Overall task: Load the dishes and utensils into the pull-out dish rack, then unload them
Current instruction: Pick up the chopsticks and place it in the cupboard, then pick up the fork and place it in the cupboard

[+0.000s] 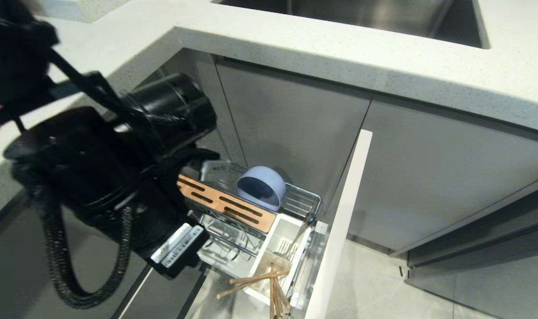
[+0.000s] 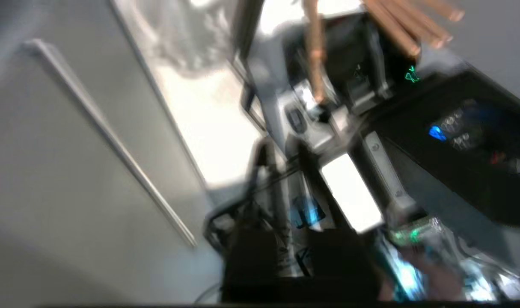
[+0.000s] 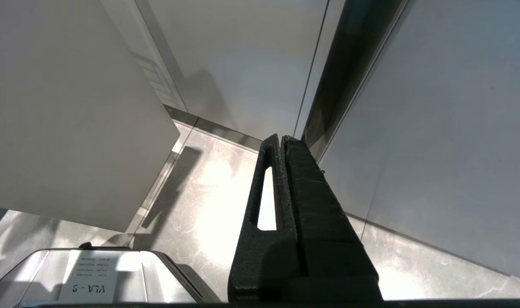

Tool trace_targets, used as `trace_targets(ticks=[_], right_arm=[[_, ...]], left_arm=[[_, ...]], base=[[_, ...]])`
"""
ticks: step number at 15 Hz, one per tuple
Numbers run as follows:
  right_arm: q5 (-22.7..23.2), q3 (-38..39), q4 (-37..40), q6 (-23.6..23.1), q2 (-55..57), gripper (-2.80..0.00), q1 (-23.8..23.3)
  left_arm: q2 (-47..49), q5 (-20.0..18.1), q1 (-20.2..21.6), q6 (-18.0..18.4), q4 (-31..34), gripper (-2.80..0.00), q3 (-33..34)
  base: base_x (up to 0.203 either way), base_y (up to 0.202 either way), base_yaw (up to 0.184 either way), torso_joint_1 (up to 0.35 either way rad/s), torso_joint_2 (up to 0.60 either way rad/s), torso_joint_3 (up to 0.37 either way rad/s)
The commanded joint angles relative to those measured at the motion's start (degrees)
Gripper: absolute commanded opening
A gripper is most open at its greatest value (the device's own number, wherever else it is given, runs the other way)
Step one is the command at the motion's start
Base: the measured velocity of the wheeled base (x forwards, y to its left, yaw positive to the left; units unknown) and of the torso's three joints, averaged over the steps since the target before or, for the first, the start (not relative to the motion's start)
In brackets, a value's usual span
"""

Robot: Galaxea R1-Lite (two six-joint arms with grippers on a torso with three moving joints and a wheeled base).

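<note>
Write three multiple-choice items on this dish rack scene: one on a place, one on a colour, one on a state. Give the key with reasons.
1. Where are the wooden chopsticks?
A. in the sink
B. in the white cutlery cup
C. on the counter

2. What colour is the bowl in the wire rack?
A. pale blue
B. red
C. green

3. How is the right gripper?
A. holding a plate
B. wide open
C. shut, empty

Key: B, the sticks fan out of the cup at the rack's front; A, the bowl lies on its side behind the slotted wooden strip; C, its fingers meet with nothing between.
</note>
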Motion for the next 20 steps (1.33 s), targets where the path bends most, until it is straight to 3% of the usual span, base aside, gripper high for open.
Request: trace_targets(ticks=[1,5,7,10,14,20], right_arm=[[0.0,0.0,-0.01,-0.02,0.02,-2.8,-0.05],[-0.01,0.0,-0.01,-0.02,0.02,-2.8,-0.03],[0.0,0.0,-0.01,-0.02,0.02,-2.8,-0.01],[-0.04,0.0,-0.01,-0.02,0.02,-2.8,0.02],[-0.01,0.0,-0.01,-0.02,0.02,-2.8,0.02],[0.01,0.0,-0.01,-0.02,0.02,-2.8,0.02]], left_arm=[[-7.86,2.07,0.0,-0.49,-0.11,-2.8,0.17],[-19.85,5.32,1.53,-0.96,-8.43,-2.8,0.03],[-25.16,5.77,5.74,-0.9,-16.07,-2.8,0.03],[-30.6,5.58,17.95,-0.68,-26.65,-2.8,0.08],[-36.37,5.17,38.77,0.99,-35.89,-2.8,0.01],[-40.01,4.1,63.89,9.52,-36.77,-2.8,0.95]], base=[[0.0,0.0,0.0,0.0,0.0,0.0],[0.0,0.0,0.0,0.0,0.0,0.0],[0.0,0.0,0.0,0.0,0.0,0.0],[0.0,0.0,0.0,0.0,0.0,0.0],[0.0,0.0,0.0,0.0,0.0,0.0],[0.0,0.0,0.0,0.0,0.0,0.0]])
